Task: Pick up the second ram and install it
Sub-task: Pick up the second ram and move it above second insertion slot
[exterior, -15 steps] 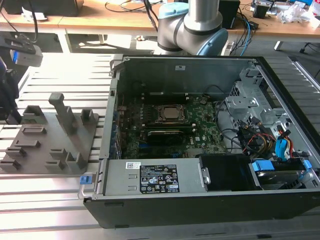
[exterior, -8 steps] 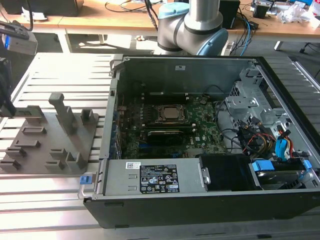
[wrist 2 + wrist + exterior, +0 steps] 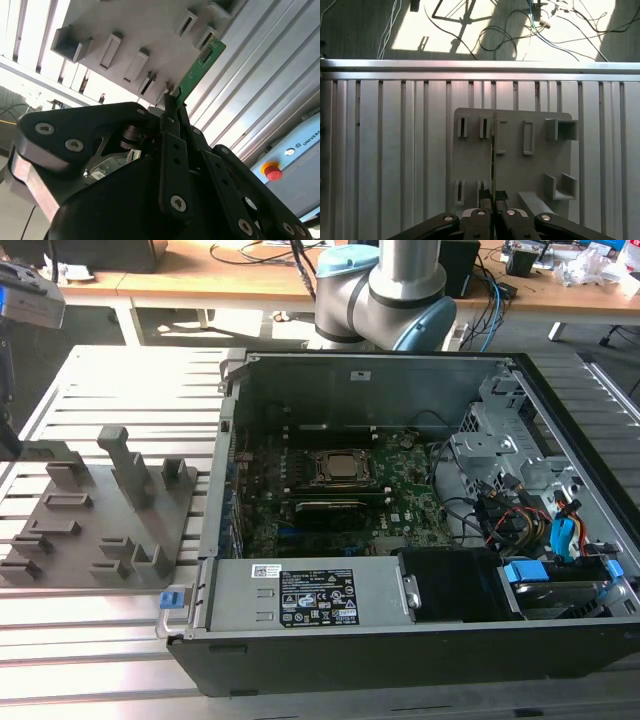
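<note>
Fingers [image 3: 171, 107] clenched on the second ram [image 3: 199, 67] — green stick pinched at one end, the rest projecting straight out past the fingertips. Seen edge-on in the first wrist view. Grey slotted fixture plate [image 3: 512, 170] lies beyond the fingers, behind the stick, on the ribbed aluminium surface [image 3: 395, 150]. Stick-to-plate contact — cannot tell.

This looks like a robotics lab or electronics workshop. A slotted aluminium counter [image 3: 140, 380] carries an opened desktop computer case [image 3: 400, 680] and a grey parts fixture [image 3: 100, 525]. A robot arm [image 3: 385, 285] is mounted behind it, wooden desks [image 3: 200, 280] stand beyond, and loose cables [image 3: 545, 22] trail over the floor.
</note>
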Motion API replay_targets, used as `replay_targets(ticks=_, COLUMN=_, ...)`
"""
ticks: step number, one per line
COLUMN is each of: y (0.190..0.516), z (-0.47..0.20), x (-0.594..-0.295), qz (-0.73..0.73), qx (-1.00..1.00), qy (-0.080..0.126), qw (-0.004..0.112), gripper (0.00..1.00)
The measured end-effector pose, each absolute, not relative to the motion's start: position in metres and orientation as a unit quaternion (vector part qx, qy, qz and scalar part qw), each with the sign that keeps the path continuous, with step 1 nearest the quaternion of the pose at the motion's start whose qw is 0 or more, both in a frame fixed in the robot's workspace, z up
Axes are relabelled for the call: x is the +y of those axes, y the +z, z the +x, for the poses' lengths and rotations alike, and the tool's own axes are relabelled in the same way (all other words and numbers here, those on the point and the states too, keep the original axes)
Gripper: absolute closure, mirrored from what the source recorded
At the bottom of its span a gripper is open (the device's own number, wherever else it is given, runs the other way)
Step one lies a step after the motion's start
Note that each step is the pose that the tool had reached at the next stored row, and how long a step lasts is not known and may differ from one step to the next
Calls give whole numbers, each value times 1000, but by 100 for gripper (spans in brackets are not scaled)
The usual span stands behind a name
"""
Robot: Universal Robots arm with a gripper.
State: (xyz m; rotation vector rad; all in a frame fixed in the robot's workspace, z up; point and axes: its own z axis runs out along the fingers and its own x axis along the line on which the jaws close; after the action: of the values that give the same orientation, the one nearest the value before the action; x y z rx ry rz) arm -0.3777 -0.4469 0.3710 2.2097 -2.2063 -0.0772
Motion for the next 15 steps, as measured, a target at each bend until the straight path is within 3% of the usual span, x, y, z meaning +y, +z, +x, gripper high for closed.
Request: replay_targets(ticks=15, y=405, z=-378, x=-447, qz=707, qx=-706, qy=-25, qw=9, gripper=86)
